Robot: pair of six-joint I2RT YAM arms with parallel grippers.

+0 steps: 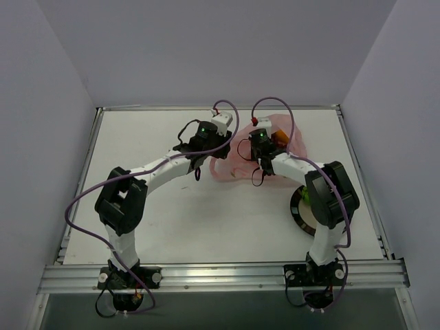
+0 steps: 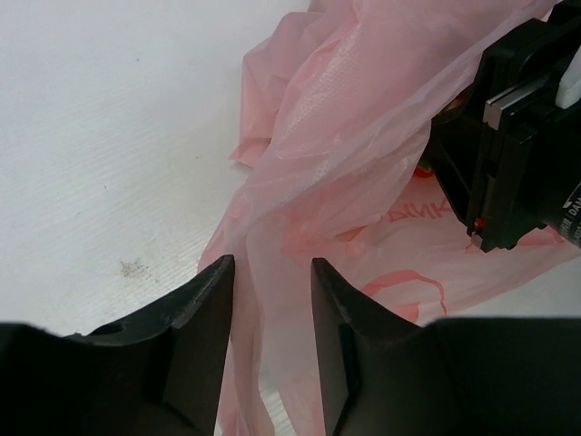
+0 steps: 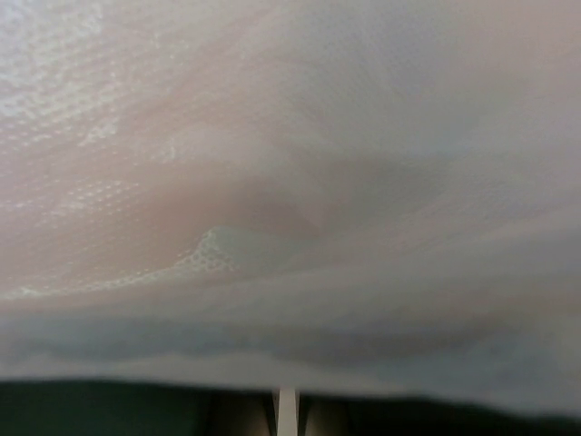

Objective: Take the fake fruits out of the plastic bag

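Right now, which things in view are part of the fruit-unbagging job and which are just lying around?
Job: plastic bag; orange fake fruit at it; left gripper on bag film; right gripper against the film.
Also job: black-rimmed plate, partly hidden.
Lying about: nothing I can see.

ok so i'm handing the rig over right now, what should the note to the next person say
Left gripper: jaws apart, a fold of the plastic bag between them; grip unclear.
Right gripper: pushed into the bag, film over its camera; state unclear.
An orange fruit shows through the bag.
Something green on the plate, mostly hidden by the arm.
Left: get the fruit out.
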